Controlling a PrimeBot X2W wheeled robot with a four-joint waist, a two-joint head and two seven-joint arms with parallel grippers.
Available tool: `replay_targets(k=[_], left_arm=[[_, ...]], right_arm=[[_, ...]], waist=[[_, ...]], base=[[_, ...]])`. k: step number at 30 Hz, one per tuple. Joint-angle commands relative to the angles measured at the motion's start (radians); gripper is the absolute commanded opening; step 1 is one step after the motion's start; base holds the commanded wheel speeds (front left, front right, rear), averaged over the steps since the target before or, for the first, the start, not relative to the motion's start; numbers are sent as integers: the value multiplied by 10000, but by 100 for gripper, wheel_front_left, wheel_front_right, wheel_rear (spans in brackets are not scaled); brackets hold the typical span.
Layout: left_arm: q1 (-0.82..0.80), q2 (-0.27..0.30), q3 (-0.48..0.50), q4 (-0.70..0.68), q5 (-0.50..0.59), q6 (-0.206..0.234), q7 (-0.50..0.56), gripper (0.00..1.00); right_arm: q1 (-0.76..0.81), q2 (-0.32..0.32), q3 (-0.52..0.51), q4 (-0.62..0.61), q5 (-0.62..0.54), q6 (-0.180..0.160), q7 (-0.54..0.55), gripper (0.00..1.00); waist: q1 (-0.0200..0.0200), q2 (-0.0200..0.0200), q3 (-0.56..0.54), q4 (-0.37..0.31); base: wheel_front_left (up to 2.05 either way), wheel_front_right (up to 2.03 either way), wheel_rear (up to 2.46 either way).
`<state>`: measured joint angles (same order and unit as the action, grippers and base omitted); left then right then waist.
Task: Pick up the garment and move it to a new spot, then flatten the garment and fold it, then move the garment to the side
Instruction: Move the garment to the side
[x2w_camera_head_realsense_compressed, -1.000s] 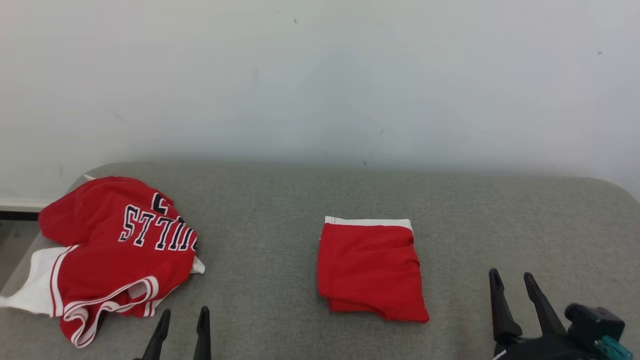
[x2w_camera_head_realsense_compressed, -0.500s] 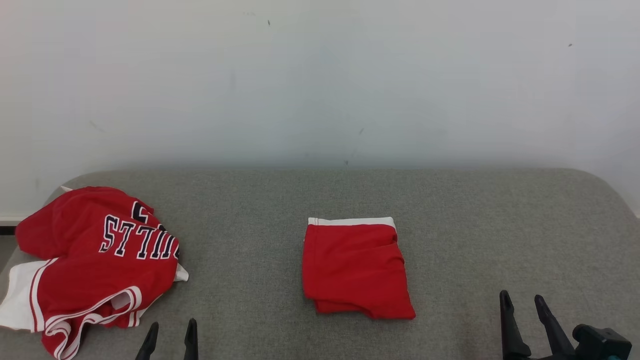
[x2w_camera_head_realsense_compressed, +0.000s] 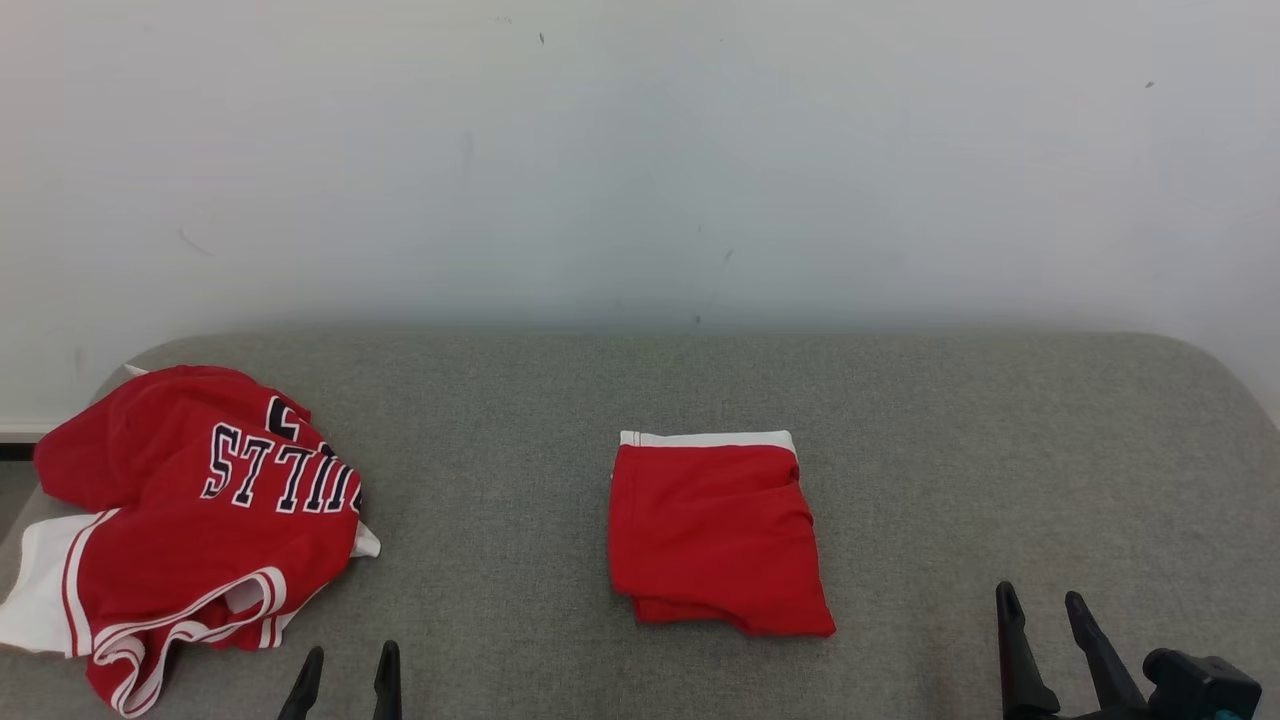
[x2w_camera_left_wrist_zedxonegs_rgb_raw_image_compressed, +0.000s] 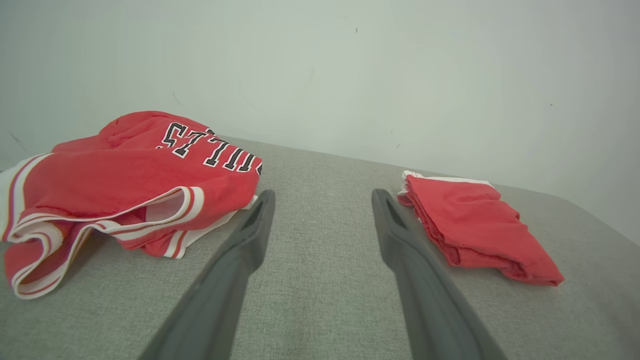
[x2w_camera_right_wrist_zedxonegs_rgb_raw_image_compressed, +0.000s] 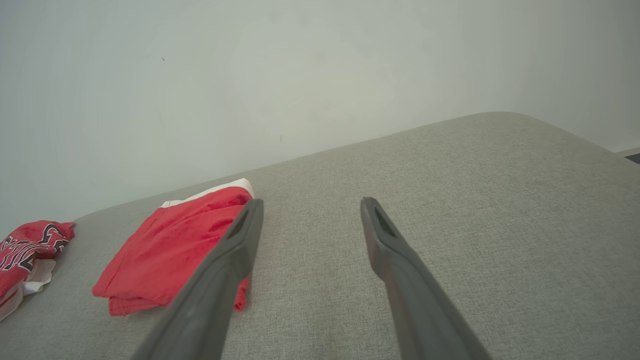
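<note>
**Garment folded at mid-surface, both grippers empty and lower in the head view**

Garment 1, the folded red garment (x2w_camera_head_realsense_compressed: 715, 535), lies as a neat rectangle near the middle of the grey padded surface (x2w_camera_head_realsense_compressed: 950, 450), its white band along the far edge. Garment 2, a crumpled red jersey (x2w_camera_head_realsense_compressed: 200, 520) with white trim and dark lettering, sits well apart from it at the surface's left end, close to the edge.

We see the left gripper (x2w_camera_head_realsense_compressed: 350, 650) at the bottom of the head view, just right of the jersey's near corner, with its fingers spread and nothing between them. From the left wrist, bare grey fabric shows between the 2 fingers, with the jersey off to one side and the folded garment to the other. The right gripper (x2w_camera_head_realsense_compressed: 1038, 592) stands at the lower right, near the folded garment but clear of it, its jaws likewise released and empty. From the right wrist, its near finger overlaps the folded garment's edge in that view, and we cannot tell whether it touches.

Compared with 1 second ago, the whole head picture has slid leftward, marks on the wall (x2w_camera_head_realsense_compressed: 640, 150) included, so we read that as the camera turning. Both garments keep their shape and their spacing. Both grippers now sit lower in the head view than they did, with less of each finger showing.
</note>
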<state>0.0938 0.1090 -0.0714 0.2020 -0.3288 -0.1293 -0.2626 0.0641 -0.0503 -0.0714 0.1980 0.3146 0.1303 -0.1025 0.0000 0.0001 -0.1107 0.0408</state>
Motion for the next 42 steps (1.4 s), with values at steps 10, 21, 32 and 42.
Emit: replay_targets(k=[10, 21, 32, 42], left_arm=[[13, 33, -126, -21, -229, -16, -26, 100], [-150, 14, -513, 55, -471, -14, -26, 100], [-292, -124, -1091, -126, -264, -5, -26, 100], [-508, -204, -1601, -92, -269, -6, -26, 100]], right_arm=[[-125, -2, -2, -125, -246, 5, 572, 100], [-1809, -5, -431, 650, -372, 5, 5892, 100], [-4830, 0, -1871, 2524, -1584, 5, 9228, 100], [-6202, -5, -2908, 5373, -2294, 5, 8348, 100]], waist=[[0, -1, 117, 84], [0, -1, 282, 662], [0, -1, 907, 2138], [0, -1, 1400, 3029]], base=[[0, 0, 0], [0, 0, 0], [0, 0, 0], [0, 0, 0]])
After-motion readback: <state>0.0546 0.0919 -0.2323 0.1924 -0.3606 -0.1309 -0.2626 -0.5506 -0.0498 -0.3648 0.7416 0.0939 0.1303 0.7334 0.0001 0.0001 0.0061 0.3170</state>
